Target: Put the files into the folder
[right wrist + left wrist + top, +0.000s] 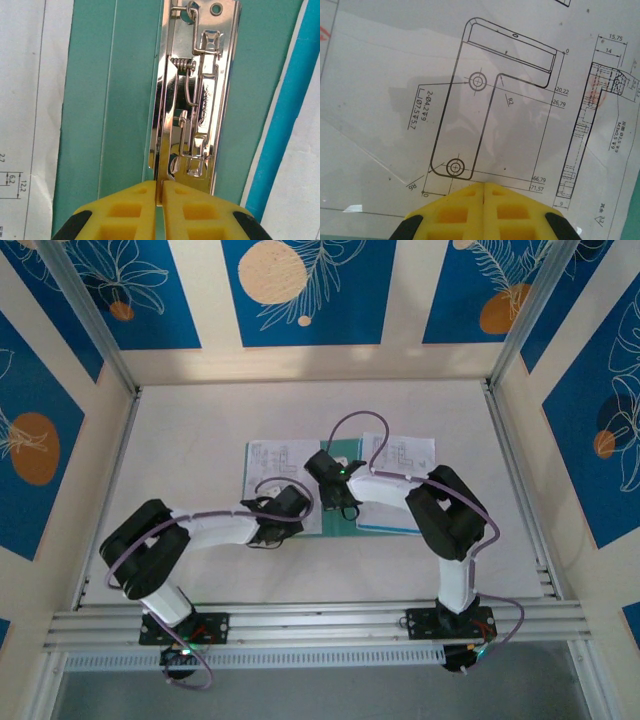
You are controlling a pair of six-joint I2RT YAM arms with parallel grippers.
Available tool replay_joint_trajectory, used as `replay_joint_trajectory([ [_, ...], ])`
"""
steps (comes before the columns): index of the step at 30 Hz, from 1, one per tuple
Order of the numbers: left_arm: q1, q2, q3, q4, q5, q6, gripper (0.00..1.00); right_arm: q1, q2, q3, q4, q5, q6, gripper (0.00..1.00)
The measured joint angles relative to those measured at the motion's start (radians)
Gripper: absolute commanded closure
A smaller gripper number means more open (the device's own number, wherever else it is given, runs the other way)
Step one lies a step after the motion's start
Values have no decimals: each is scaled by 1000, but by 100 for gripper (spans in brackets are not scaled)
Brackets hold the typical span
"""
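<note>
Two grippers: the left gripper [272, 528] sits low over the left sheet, and the right gripper [343, 502] is at the middle of the open folder [347, 452].
Left jaws: shut tight, yellow fingers [460, 210] pressed together with nothing between them, tips just above a drawing sheet [395, 100].
Right jaws: narrowed to a slit, and the near edge of the metal clip [197, 100] runs into that slit, so they appear to pinch it.
Files: white sheets [270, 465] lie on the folder's left side and more [405, 455] on its right; one has a blue strip [290, 100] just beside the clip.
Folder: lies flat and open on the table [200, 420], its teal inside [90, 100] showing.
Step in hand: probably lifting the clip so paper can slide under it.
How to do it well: keep the pinch square on the lever, lift in its hinge arc, and let the left fingers pin the paper flat.
Risk: thin shiny metal could slip out of the slit.
</note>
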Motion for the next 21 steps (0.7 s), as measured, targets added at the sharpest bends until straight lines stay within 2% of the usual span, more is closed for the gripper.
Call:
replay_joint_trajectory([
  [14, 0, -1, -14, 35, -7, -42, 100, -8, -18, -13, 12, -9, -8, 86],
  [21, 0, -13, -31, 72, -11, -49, 100, -11, -50, -12, -36, 2, -11, 86],
])
